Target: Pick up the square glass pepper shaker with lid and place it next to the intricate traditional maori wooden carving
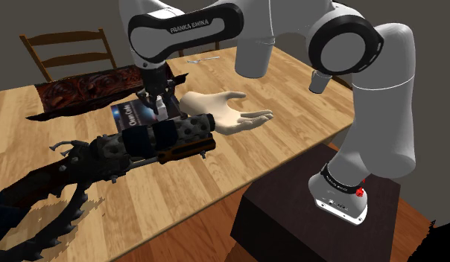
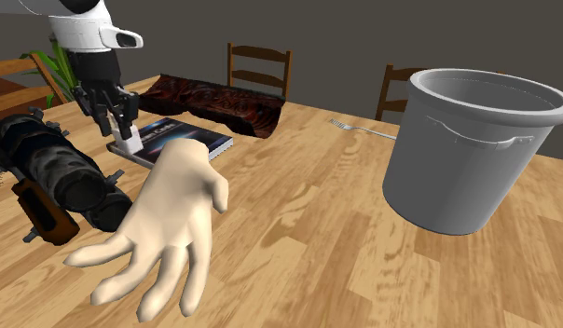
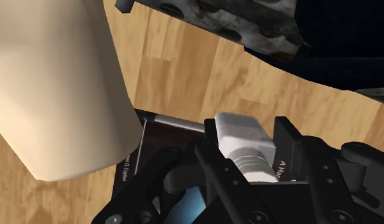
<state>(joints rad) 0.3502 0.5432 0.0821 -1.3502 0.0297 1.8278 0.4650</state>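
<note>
Room is tight around the book (image 2: pixel 182 137): a mannequin hand (image 2: pixel 168 219) and a dark studded cylinder (image 2: pixel 56 172) lie just beside it, the dark wooden carving (image 2: pixel 219 101) near it by the table's (image 2: pixel 336 242) edge. Your arm (image 1: pixel 186 30) bends down over the book, end effector (image 2: pixel 122 121) pointing straight down and closed on the pale lidded shaker (image 3: pixel 243 137) at the book's corner. You cannot tell whether the shaker's base touches the cover.

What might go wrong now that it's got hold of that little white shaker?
The tool seems to pinch the shaker by its top end only, so it may slip. The pale model hand and the dark spiky cylinder lie close beside it; a low swing their way might clip them.
</note>
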